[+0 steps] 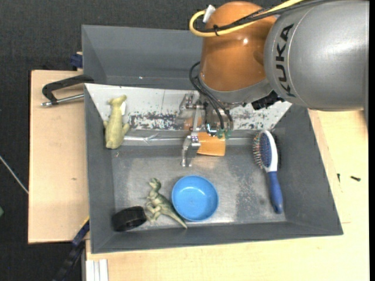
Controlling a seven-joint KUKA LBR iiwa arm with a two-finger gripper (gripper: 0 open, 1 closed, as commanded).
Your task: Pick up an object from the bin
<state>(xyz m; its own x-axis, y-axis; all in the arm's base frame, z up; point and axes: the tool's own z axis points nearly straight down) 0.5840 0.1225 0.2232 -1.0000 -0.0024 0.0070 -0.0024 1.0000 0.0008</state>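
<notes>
1. The jaws hang at the back-middle of the bin [246, 215], close to its floor; I cannot tell whether they are open or closed.
2. A small orange block [212, 147] sits right against them, on the side toward the blue hairbrush [268, 163].
3. A blue bowl [194, 198] sits apart, nearer the front.
</notes>
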